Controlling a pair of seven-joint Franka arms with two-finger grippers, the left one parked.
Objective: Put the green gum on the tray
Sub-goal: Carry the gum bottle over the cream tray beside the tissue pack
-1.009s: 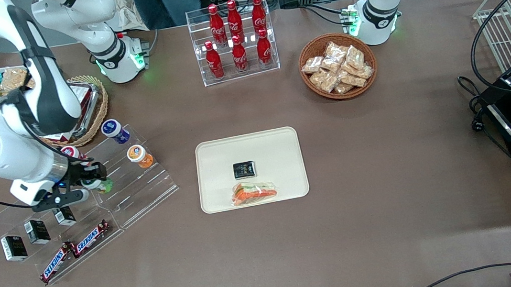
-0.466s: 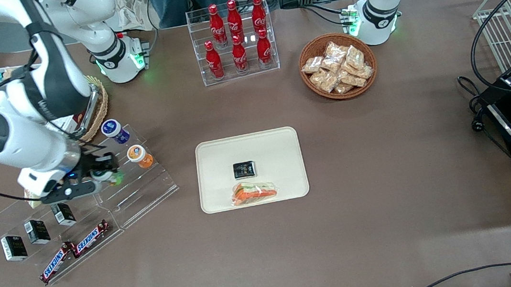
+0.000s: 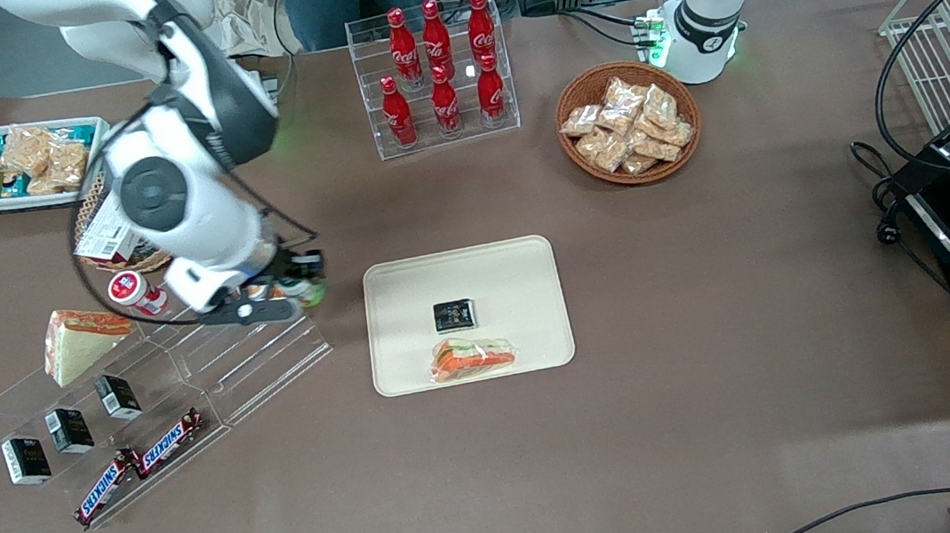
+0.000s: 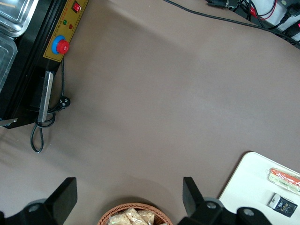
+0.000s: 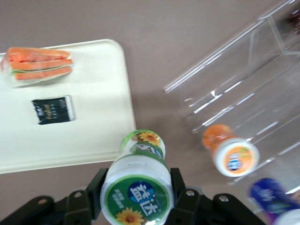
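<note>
Hand (image 3: 299, 288) of the working arm hangs above the brown worktop (image 3: 711, 293), between the clear acrylic stepped rack (image 3: 252, 354) and the tray (image 3: 520, 270), its two fingers clamped on the green gum (image 5: 138, 187). The wrist view shows the bottle held just under its green-and-white lid, which bears a blue oval with white characters and sunflower pictures; another sunflower shows on the light green body. It is in the air, not on the tray.

On the tray lie a small black packet (image 3: 454, 314) and a wrapped sandwich (image 3: 473, 358), the sandwich nearer the front camera. The tray's edge facing the hand is bare.

An orange-lidded bottle (image 5: 230, 152) and a blue-lidded one (image 5: 271, 195) sit on the rack close to the hand, and a red-lidded bottle (image 3: 135, 293) stands at the rack's upper step. The upper step also carries a wedge sandwich (image 3: 77, 343), and lower steps carry three small black boxes (image 3: 69, 429) and two bars marked SNICKERS (image 3: 140, 465). Six red Coca-Cola bottles (image 3: 439, 69) stand in a clear case farther from the front camera than the tray.
</note>
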